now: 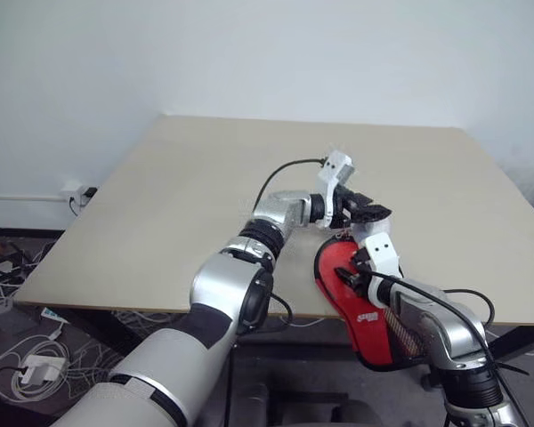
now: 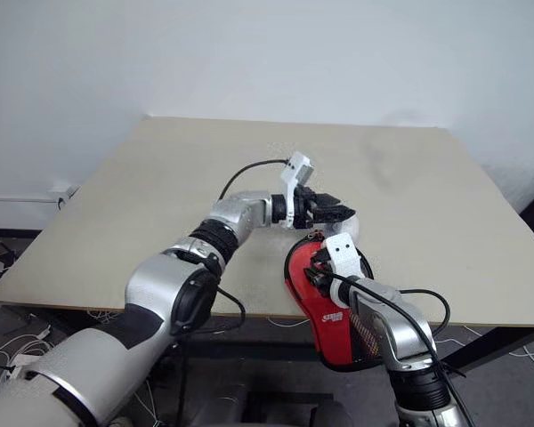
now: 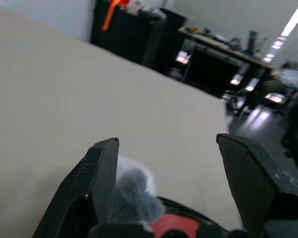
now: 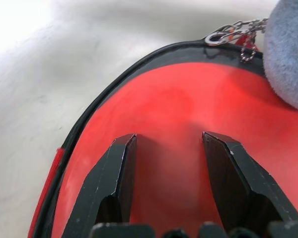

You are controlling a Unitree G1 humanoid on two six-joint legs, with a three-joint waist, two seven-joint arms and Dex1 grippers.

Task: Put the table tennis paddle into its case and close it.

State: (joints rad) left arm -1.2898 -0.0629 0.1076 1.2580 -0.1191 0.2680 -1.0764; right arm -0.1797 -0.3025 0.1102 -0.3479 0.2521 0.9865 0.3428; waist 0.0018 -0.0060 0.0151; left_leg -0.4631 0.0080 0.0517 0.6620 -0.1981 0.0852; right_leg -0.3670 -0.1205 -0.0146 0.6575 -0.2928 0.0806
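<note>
At the table's near edge, the soft, light case wants a rim grip; left end effector open, right end effector parted, pressing the case.

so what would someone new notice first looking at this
The bright red paddle-shaped zip case with its black rim, lying at the near edge of the beige table and overhanging it. The right gripper presses down on its red panel, fingers apart. The left gripper hovers open just beyond it, above a grey fluffy charm by the zipper pull.
</note>
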